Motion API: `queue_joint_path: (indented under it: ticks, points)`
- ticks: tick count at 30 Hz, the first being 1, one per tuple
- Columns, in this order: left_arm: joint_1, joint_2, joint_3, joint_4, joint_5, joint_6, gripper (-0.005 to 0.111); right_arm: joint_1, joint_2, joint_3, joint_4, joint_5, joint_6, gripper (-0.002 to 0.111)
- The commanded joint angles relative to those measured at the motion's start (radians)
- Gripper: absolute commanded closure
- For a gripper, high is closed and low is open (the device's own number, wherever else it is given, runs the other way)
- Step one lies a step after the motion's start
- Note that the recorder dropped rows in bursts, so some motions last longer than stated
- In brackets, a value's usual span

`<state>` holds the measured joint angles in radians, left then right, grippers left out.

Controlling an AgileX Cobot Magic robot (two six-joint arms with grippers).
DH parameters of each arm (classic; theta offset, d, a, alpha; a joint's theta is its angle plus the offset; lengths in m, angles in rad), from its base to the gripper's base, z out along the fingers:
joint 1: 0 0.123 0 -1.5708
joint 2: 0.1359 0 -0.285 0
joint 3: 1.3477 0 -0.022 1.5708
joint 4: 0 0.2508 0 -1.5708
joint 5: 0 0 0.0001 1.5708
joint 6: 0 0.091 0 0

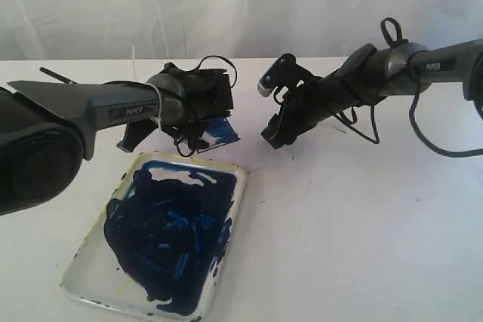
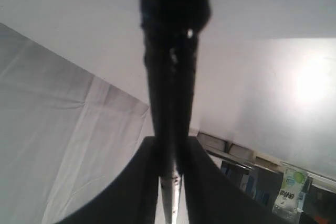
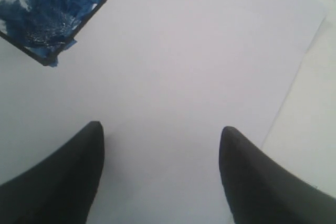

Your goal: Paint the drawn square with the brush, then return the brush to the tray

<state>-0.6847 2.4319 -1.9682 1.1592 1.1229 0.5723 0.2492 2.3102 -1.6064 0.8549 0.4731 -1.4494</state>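
- Blue paint covers the tray (image 1: 84, 262), nearest on the surface (image 1: 362, 246); no brush lies in it.
- Just past it, the drawn square (image 1: 221, 132) looks nearly all blue.
- Above that, the left gripper (image 2: 171, 142) fingers pinch the brush (image 2: 168, 87).
- The right gripper (image 3: 161, 140) fingers are spread wide, holding nothing.
- Left to do, I think: lay the brush in the tray.

Lettering "PIPER", white on a dark casing, stands on the left arm (image 1: 134, 111) at the middle left of the exterior view. The same "PIPER" mark stands on the right arm (image 1: 438, 66) at the upper right. In the left wrist view, a white-and-green packet (image 2: 287, 193) carries print too small to read.
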Motion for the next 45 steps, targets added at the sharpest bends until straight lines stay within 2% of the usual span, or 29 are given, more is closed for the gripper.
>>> queue_joint_path:
  ticks: [1,21,32,38,45]
  points:
    - [-0.005,-0.013,0.004,0.048,0.098,-0.022,0.107,0.001,0.018,0.012,-0.038,-0.002,-0.010,0.048]
    - [-0.036,-0.013,0.004,0.027,0.098,-0.052,0.107,0.001,0.018,0.012,-0.038,-0.003,-0.010,0.048]
    - [0.026,-0.013,0.004,0.023,0.093,-0.065,0.107,0.001,0.018,0.012,-0.038,-0.001,-0.010,0.048]
    - [0.052,-0.013,0.004,0.023,0.045,-0.088,0.107,0.001,0.018,0.012,-0.038,0.000,-0.009,0.048]
    - [0.000,-0.013,0.004,0.025,0.004,-0.088,0.107,0.001,0.018,0.012,-0.038,-0.009,-0.008,0.048]
